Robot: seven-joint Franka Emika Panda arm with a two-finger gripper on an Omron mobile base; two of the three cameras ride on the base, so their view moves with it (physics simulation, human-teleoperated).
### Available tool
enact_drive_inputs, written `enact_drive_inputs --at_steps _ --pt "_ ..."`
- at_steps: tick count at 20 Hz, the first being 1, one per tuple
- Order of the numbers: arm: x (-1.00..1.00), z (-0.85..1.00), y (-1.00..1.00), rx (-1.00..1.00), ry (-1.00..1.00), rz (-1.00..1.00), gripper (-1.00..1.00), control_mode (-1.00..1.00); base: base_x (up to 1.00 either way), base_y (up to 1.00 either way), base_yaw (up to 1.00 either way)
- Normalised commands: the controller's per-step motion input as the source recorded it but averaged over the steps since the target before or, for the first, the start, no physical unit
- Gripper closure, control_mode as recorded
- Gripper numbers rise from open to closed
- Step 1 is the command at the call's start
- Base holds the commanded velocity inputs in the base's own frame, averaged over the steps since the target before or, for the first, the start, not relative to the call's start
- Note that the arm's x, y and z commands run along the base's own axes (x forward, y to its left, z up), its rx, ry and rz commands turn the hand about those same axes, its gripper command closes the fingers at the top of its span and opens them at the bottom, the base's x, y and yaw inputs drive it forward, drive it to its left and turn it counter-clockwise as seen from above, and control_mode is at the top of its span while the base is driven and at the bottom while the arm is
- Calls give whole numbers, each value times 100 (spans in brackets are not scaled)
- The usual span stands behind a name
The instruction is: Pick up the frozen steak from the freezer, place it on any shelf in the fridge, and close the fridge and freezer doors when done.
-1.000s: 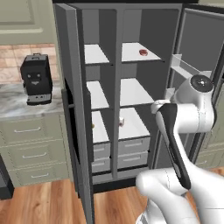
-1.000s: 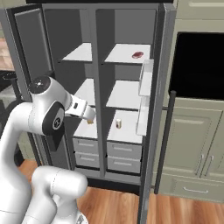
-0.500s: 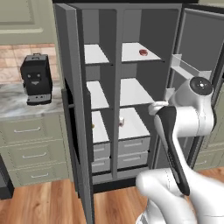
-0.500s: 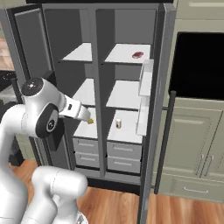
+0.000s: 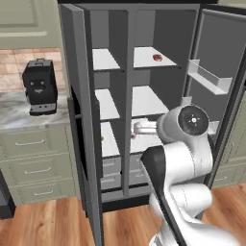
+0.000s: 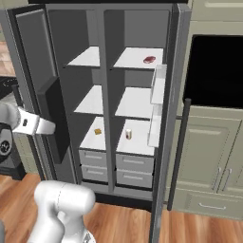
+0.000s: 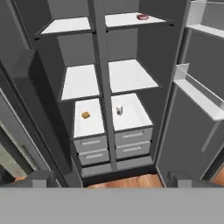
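Steak sits on the top shelf of the fridge, toward its right edge; hand view has it at the far right of that shelf too. Freezer on the left has an orange item on its lowest shelf; a white-and-red item stands near the left edge of the fridge's lowest shelf. Both doors wide open. Gripper faces the open cabinet, tips wide apart, holding nothing.
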Motion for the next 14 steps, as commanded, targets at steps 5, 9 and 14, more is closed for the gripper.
enact_drive_inputs --at_steps 5,9,14 --pt "-21 -3 100 -3 -14 -11 -100 -100 0 0 0" --pt "-21 -25 100 0 -12 -16 -100 -100 0 0 0" --pt "10 -49 100 0 -6 -33 -100 -100 0 0 0"
